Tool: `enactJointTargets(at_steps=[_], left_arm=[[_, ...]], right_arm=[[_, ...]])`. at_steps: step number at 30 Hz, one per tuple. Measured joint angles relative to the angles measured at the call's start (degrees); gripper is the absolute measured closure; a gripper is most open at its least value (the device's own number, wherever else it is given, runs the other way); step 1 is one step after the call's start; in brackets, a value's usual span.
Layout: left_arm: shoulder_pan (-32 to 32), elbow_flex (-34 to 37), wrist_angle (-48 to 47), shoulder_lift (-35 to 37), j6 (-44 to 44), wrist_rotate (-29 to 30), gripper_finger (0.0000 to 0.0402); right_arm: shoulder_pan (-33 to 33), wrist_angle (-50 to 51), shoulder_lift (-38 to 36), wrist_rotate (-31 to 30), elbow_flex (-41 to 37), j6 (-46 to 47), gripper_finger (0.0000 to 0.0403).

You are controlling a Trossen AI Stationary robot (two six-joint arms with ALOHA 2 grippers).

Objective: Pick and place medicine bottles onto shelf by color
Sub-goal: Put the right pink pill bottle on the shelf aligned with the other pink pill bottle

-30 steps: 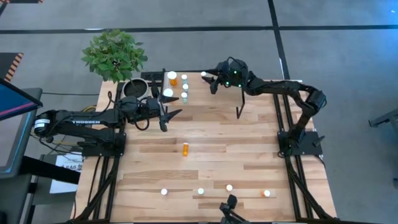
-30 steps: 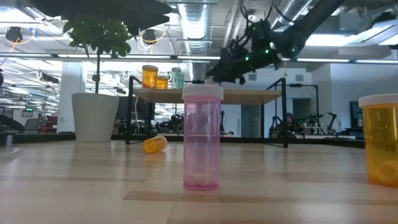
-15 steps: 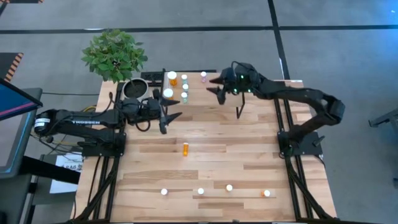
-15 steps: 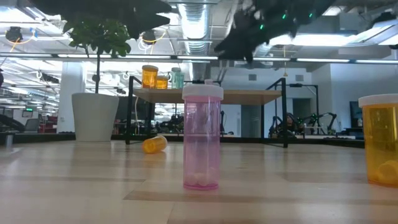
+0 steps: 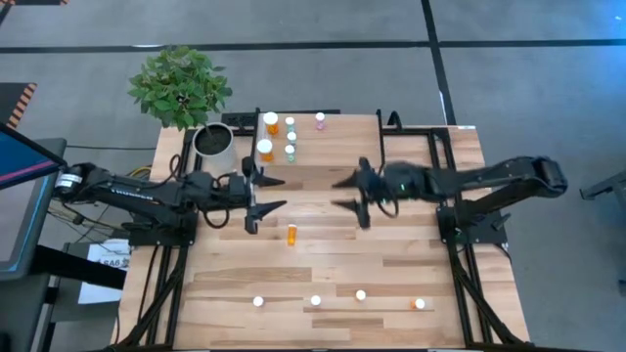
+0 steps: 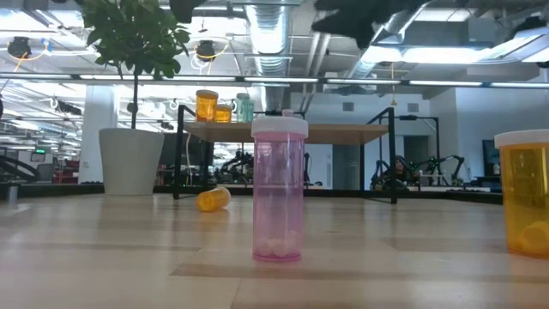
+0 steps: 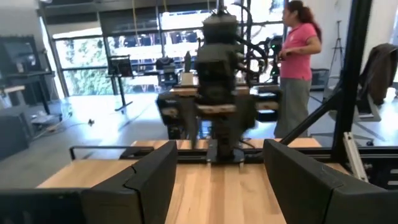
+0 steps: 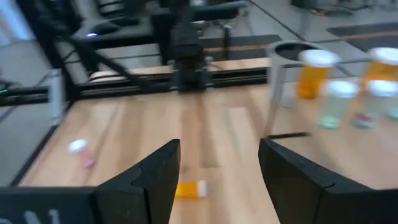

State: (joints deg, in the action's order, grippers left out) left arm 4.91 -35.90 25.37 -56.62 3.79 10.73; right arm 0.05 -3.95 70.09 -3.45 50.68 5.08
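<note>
The shelf [image 5: 342, 142] stands at the table's far side. On its left part stand orange [image 5: 271, 121], teal [image 5: 290, 136] and pink [image 5: 320, 120] medicine bottles. Another orange bottle [image 5: 291, 234] lies on its side at the table's middle; it also shows in the right wrist view [image 8: 189, 188]. Several more bottles stand along the near edge, among them a pink one [image 6: 280, 189] and an orange one [image 6: 525, 193]. My left gripper [image 5: 279, 193] and my right gripper [image 5: 335, 194] face each other above the table's middle. Both are open, with nothing between their fingers.
A potted plant [image 5: 181, 86] in a white pot [image 6: 130, 159] stands at the far left corner beside the shelf. Bare tabletop [image 5: 391, 254] lies between the lying orange bottle and the near-edge row. A person [image 7: 298, 50] stands in the room beyond the table.
My right gripper has drawn back from the shelf and the pink bottle standing on it. It has swung fast toward the near edge, out over the table's middle. My left gripper has swung a little toward the near edge. The bottles have kept still.
</note>
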Motion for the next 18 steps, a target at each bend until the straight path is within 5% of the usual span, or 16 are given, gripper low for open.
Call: enactJointTargets(at_steps=[7, 18], left_arm=[[2.05, 0.00, 2.87, 0.00, -1.44, 0.52, 0.0173], [8.89, -0.02, 6.21, 0.00, -4.81, 0.52, 0.0173]], right_arm=[[12.58, -7.26, 1.37, -2.30, -3.96, -0.43, 0.0163], [20.44, -10.73, 8.23, -2.55, -4.15, 4.30, 0.0163]])
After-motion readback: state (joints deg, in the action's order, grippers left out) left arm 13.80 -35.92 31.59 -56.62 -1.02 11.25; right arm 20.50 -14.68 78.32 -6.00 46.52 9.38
